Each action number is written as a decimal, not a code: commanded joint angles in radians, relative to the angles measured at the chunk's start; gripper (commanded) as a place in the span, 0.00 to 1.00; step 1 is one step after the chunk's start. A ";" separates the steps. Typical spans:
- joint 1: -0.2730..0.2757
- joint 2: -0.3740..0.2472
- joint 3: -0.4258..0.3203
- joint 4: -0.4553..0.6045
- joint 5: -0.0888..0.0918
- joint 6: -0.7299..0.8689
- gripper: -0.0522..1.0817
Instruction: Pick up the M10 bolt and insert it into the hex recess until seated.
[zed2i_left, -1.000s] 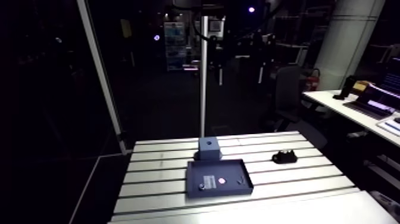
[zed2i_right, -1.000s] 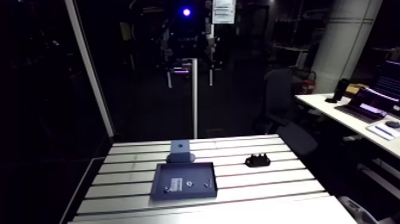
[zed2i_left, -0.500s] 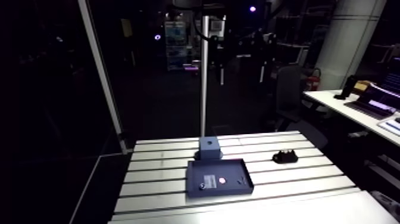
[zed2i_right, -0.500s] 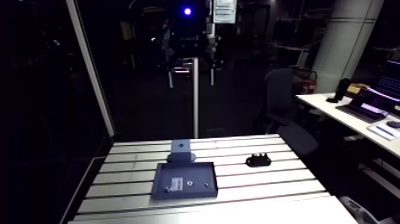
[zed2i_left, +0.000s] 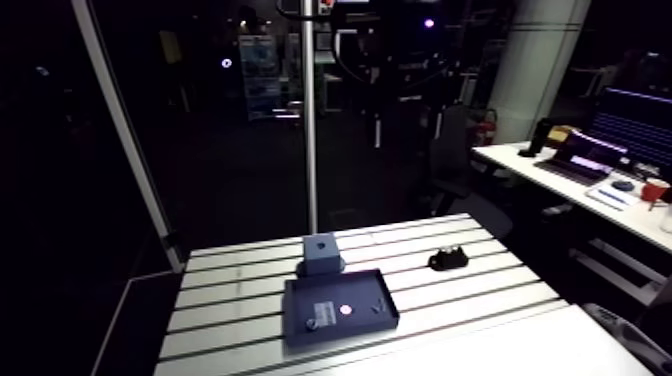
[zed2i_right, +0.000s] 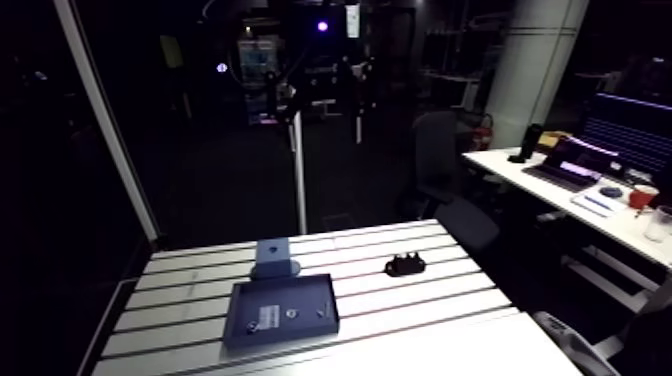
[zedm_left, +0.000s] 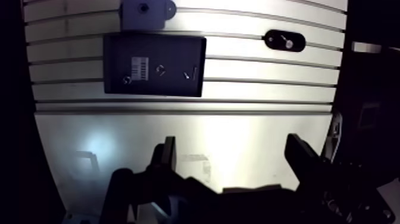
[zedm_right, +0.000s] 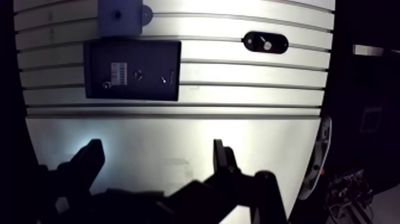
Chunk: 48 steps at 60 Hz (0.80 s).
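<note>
The whole arm view has swung since a moment ago. The table (zed2i_left: 470, 290), the upright post (zed2i_left: 309, 120) and everything on the slats have slid across the picture together, so the arm carrying the camera has turned and nothing on the table has been pushed. The layout reads the same as before: the dark blue tray (zed2i_left: 360, 290) sits in the middle of the table, the blue block (zed2i_left: 320, 252) at the post's foot is just behind it, and the small black fixture (zed2i_left: 448, 259) stands well apart to one side.

From the wrist, the end effector (zedm_left: 232, 149) hangs over the bare front strip of the table, well short of the tray. Its fingers are spread wide with nothing between them.

The tray holds a pale label (zedm_left: 140, 64) and three little pieces: a round one (zedm_left: 125, 78) near the label's corner, another (zedm_left: 159, 69) in the middle, and a slim one (zedm_left: 189, 74) lying on its side. The M10 bolt is surely among them, but from here I can't say which (they're tiny). The black fixture shows a shiny metal piece standing in it, and I'd guess the hex recess is the dark hole in the top of the blue block.

So the pick hasn't started. I read the swing as the arm setting itself up, and it must yet travel forward over the tray before any closing makes sense.
</note>
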 joint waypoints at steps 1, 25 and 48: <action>-0.077 0.004 0.025 -0.059 0.010 -0.074 0.05; -0.152 0.064 0.086 -0.217 0.024 -0.096 0.05; -0.275 0.117 0.114 -0.280 0.156 -0.096 0.05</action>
